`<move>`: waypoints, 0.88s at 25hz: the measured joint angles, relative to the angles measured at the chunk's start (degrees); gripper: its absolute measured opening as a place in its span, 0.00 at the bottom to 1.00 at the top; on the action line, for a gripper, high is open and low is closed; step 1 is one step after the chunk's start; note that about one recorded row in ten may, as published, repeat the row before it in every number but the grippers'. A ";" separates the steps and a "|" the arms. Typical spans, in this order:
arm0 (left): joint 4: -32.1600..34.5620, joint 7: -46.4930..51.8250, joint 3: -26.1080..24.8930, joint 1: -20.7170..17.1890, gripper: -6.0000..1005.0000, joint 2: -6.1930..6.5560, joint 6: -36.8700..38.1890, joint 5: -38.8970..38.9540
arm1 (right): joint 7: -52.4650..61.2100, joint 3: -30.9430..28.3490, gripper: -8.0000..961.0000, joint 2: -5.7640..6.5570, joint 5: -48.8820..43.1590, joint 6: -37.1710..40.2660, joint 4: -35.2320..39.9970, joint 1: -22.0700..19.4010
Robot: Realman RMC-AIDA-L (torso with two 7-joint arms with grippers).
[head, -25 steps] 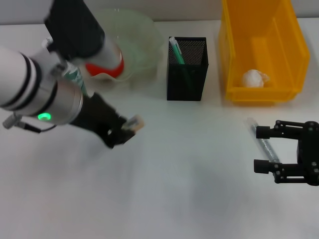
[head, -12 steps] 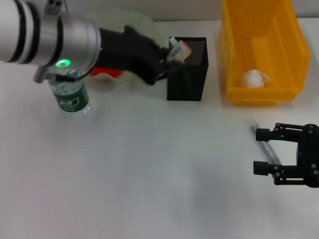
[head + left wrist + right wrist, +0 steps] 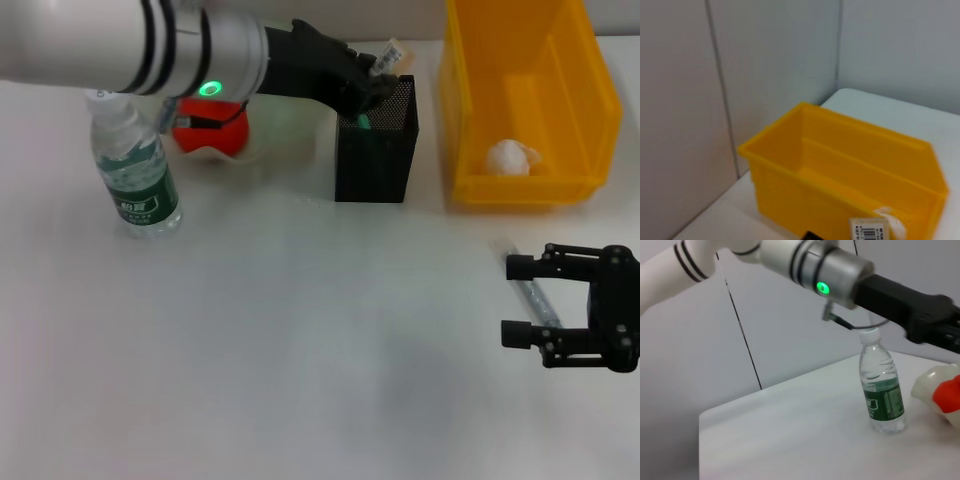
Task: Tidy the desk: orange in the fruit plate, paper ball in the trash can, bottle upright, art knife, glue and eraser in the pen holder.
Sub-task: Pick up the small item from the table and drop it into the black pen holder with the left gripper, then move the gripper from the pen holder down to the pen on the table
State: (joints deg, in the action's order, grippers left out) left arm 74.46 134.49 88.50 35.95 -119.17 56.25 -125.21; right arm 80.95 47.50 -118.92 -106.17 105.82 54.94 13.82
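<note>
The left gripper [image 3: 378, 72], clamped on the tiny tan barcode-stickered eraser [image 3: 388, 53], hovers directly above the black square wire-mesh pen holder [image 3: 376, 150]. The drop is straight down.

Tan eraser [image 3: 386, 55] with barcode sticker sits pinched above the black mesh pen holder [image 3: 376, 145].

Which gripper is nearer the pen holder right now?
Left. The left gripper, holding the eraser, sits at the pen holder's rim; the right gripper is far off, below the trash can.
</note>
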 joint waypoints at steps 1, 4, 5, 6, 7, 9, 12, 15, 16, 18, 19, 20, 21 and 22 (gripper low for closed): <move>-1.33 0.00 0.28 0.58 0.31 0.00 -1.20 0.00 | 0.00 0.03 0.79 0.00 0.00 -0.02 -0.06 0.16; -6.84 -0.01 1.55 3.02 0.31 -0.01 -6.37 -0.03 | 0.00 -0.08 0.79 0.01 0.00 -0.07 -0.82 0.91; -6.84 -0.01 1.55 3.02 0.31 -0.01 -6.37 -0.03 | 0.00 -0.08 0.79 0.01 0.00 -0.07 -0.82 0.91; -7.85 -0.02 1.65 3.48 0.31 -0.01 -7.36 -0.03 | 0.00 -0.17 0.79 0.03 0.00 -0.09 -1.09 1.08; -8.70 -0.02 1.68 3.86 0.31 -0.01 -8.22 -0.03 | 0.00 -0.24 0.79 0.06 0.00 -0.11 -1.33 1.21; -10.30 -0.02 1.68 4.40 0.31 -0.01 -9.28 -0.25 | 0.00 -0.28 0.79 0.09 -0.01 -0.16 -1.56 1.38; -10.59 -0.02 1.69 4.42 0.32 -0.01 -9.40 -0.38 | 0.00 -0.36 0.79 0.15 -0.03 -0.21 -1.58 1.48; -11.11 0.14 1.68 4.16 0.32 -0.01 -10.23 -0.26 | -0.01 -0.39 0.79 0.25 -0.05 -0.27 -1.59 1.78; -11.32 0.23 1.68 4.14 0.32 -0.01 -10.43 -0.16 | -0.01 -0.39 0.79 0.25 -0.06 -0.28 -1.59 1.92; -11.46 0.24 1.72 4.14 0.32 0.00 -10.42 -0.12 | -0.01 -0.40 0.79 0.26 -0.08 -0.33 -1.59 2.16; -11.28 0.26 2.12 4.07 0.33 0.00 -10.31 -0.01 | -0.01 -0.40 0.79 0.29 -0.12 -0.58 -1.59 2.40; -11.28 0.26 2.12 4.07 0.33 0.00 -10.31 -0.01 | -0.01 -0.40 0.79 0.29 -0.12 -0.58 -1.59 2.40; -11.15 0.27 2.28 4.01 0.33 0.00 -10.29 0.08 | 0.01 -0.41 0.79 0.35 -0.16 -0.85 -1.57 2.55; -10.88 0.24 2.35 3.79 0.33 0.00 -10.28 0.48 | 0.01 -0.41 0.79 0.35 -0.16 -0.85 -1.57 2.55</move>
State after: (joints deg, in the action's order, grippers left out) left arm 63.58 134.74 90.85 39.74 -119.18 45.97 -124.73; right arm 80.96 47.09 -118.56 -106.33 104.97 53.37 16.37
